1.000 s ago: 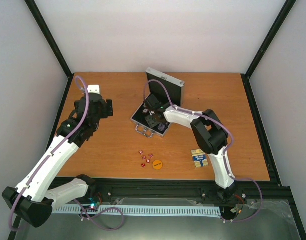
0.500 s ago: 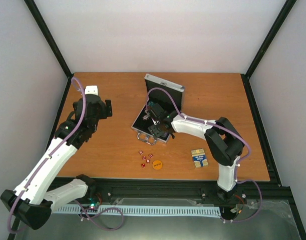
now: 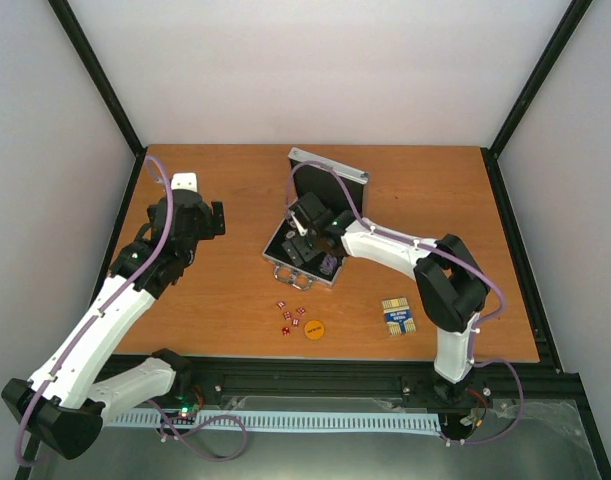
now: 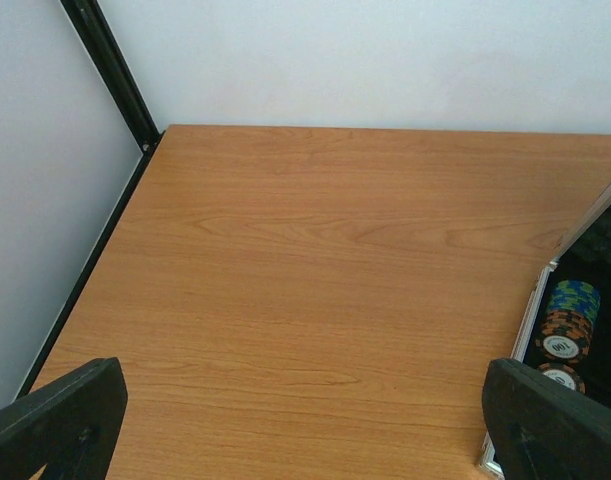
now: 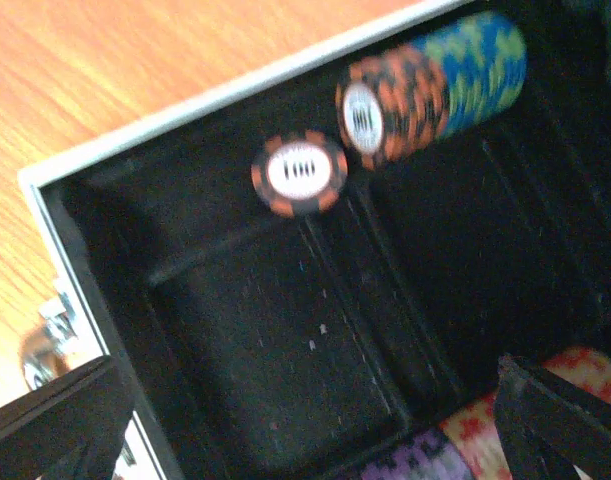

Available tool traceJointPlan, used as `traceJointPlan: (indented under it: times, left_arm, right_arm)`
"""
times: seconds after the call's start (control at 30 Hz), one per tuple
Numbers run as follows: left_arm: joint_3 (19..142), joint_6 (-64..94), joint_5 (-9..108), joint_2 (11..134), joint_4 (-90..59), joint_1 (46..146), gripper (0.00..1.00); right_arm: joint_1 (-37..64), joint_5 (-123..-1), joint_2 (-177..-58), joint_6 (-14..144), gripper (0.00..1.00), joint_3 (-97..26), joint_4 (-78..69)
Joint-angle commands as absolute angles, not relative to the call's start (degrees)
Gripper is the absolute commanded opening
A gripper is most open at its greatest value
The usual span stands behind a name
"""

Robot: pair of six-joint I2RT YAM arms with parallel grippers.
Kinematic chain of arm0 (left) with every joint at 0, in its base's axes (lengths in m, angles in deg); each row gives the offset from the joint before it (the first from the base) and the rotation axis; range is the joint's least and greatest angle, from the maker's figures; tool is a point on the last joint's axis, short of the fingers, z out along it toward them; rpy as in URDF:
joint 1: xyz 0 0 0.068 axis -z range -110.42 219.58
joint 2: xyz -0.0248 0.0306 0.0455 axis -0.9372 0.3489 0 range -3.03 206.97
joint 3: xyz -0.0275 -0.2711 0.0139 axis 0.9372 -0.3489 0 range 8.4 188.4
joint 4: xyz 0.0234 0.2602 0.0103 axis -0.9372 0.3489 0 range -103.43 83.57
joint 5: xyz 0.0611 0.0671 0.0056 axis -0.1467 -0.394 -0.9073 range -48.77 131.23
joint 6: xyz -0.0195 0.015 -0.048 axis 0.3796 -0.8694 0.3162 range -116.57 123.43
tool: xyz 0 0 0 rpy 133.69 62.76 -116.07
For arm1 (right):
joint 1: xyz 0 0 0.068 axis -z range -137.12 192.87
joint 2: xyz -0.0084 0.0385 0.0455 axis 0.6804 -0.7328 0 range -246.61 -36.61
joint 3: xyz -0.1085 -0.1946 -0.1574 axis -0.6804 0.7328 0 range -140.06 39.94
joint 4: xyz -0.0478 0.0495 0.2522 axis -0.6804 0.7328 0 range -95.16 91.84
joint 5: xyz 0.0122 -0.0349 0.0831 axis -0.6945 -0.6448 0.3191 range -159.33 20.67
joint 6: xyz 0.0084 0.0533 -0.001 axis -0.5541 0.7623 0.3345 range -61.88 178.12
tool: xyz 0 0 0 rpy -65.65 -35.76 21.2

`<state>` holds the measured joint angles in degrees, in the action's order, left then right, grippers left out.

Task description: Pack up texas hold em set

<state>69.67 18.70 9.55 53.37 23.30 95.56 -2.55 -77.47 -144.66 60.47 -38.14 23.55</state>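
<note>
The silver case [image 3: 285, 262] stands open mid-table, lid [image 3: 330, 173] raised at the back. My right gripper [image 3: 304, 233] hovers inside it, open, with nothing between its fingers [image 5: 55, 420]. Below it is the empty black lining [image 5: 285, 340]. A row of orange-black and blue-green poker chips [image 5: 435, 80] lies in a slot, and one orange-black chip [image 5: 299, 173] lies loose beside it. Purple and red chips [image 5: 440, 450] sit at the near edge. Red dice [image 3: 290, 314], an orange disc [image 3: 314, 328] and the card deck [image 3: 398, 316] lie on the table. My left gripper [image 3: 213, 218] is open over bare wood.
The left wrist view shows the case's rim [image 4: 538, 300] and chips [image 4: 569, 318] at its right edge. A black frame post [image 4: 110, 70] and white walls bound the table at the left and back.
My right gripper has opened wide and shifted slightly back over the case's inside. The left arm has not moved.
</note>
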Motion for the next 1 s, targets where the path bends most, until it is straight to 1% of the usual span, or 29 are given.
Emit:
traceJointPlan:
  times: [0.0,0.23,0.33,0.37,0.43,0.53,0.57,0.6,0.87,0.97]
  left_arm:
    - [69.6,19.3,10.0,53.5,21.6,95.2,1.0]
    - [69.0,19.0,9.7,53.5,21.6,95.2,1.0]
    - [69.0,18.8,9.5,53.4,21.8,95.3,1.0]
    - [69.0,18.8,9.3,53.4,21.8,95.2,1.0]
    - [69.0,18.7,9.2,53.4,21.7,95.2,1.0]
    - [68.8,18.7,9.3,53.5,21.7,95.2,1.0]
    - [68.8,18.7,9.3,53.6,21.7,95.2,1.0]
    - [68.7,18.8,9.3,53.7,21.6,95.3,1.0]
    - [68.6,18.7,9.3,53.8,21.5,95.2,1.0]
    - [68.6,18.7,9.3,53.8,21.5,95.2,1.0]
  right_arm:
    - [-2.5,-74.3,-147.0,60.3,1.0,-43.2,20.9]
    - [-1.0,-72.5,-155.8,61.9,1.0,-51.5,23.3]
    - [-0.9,-74.5,-159.5,63.6,1.0,-56.1,26.4]
    - [-0.9,-75.1,-160.1,64.3,0.97,-57.2,27.2]
    - [-0.9,-75.2,-160.7,65.3,0.89,-58.6,28.1]
    - [-0.8,-74.7,-160.9,67.3,0.67,-59.1,28.7]
    - [-0.8,-74.6,-161.1,67.9,0.62,-59.3,29.1]
    - [-0.8,-74.3,-161.3,68.4,0.6,-59.7,29.5]
    - [-0.6,-72.3,-162.5,72.9,0.59,-60.4,31.9]
    - [-0.5,-71.9,-162.1,75.5,0.53,-59.4,31.6]
